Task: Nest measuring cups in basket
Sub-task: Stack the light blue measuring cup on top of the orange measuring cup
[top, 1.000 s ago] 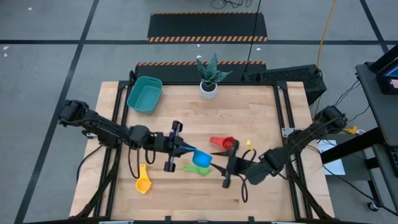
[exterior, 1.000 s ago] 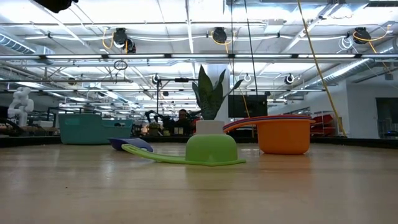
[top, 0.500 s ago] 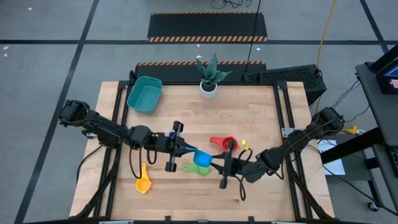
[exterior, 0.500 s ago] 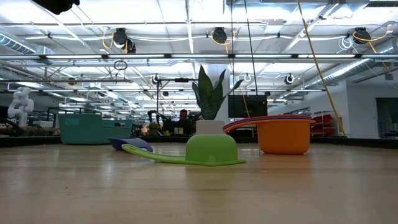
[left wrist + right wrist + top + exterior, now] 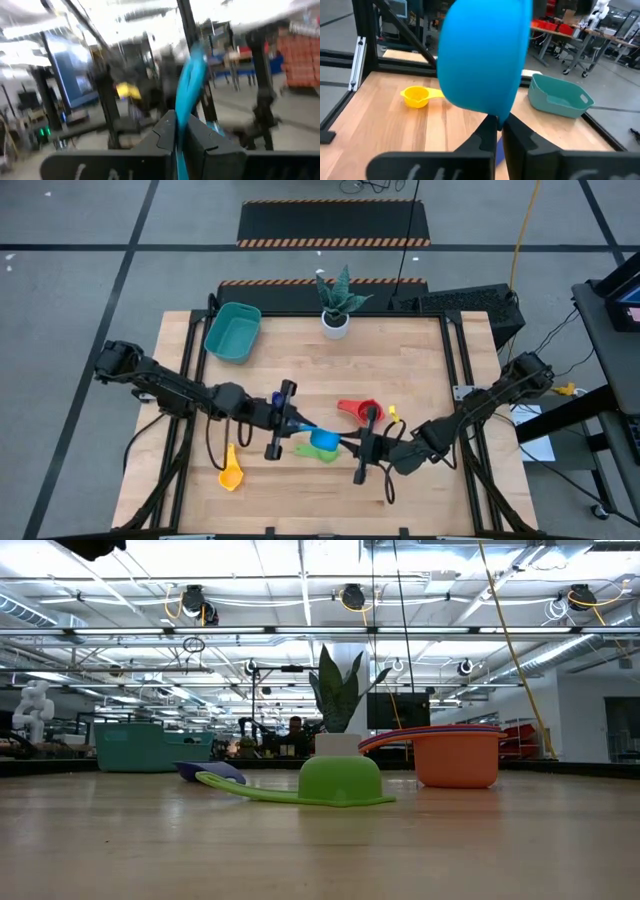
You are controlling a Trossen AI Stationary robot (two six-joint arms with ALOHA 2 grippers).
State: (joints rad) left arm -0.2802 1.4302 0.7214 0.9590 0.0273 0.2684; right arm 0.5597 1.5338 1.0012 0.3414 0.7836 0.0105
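Note:
My left gripper (image 5: 300, 427) and my right gripper (image 5: 347, 444) meet at mid-table, both shut on a light blue measuring cup (image 5: 323, 439) held above the table. In the right wrist view the cup's round bowl (image 5: 485, 55) fills the space above my right gripper (image 5: 497, 122). In the left wrist view a thin blue strip of the cup (image 5: 192, 75) rises from my left gripper (image 5: 181, 122). The teal basket (image 5: 232, 332) stands at the far left. Neither gripper shows in the low view. My left gripper pinches a thin flat part of the light blue cup (image 5: 186, 107) between its two fingers, coming level from the table's left. The picture is blurred, so I cannot tell handle from rim. The cup is clear of the table. My right gripper pinches the cup at the edge below its bowl (image 5: 496, 116) between its two fingers, coming level from the table's right. A blue strip (image 5: 495, 145) shows between the fingers. The bowl's outer side faces this wrist.
A green cup (image 5: 318, 453) lies mouth down just below the held cup. A red cup (image 5: 358, 410) lies to the right, an orange-yellow cup (image 5: 230, 476) near left. A dark blue cup (image 5: 212, 771) lies behind the green handle. A white plant pot (image 5: 335, 323) stands far centre.
My right gripper has closed on the light blue cup that my left gripper holds. The cup has stayed almost where it was.

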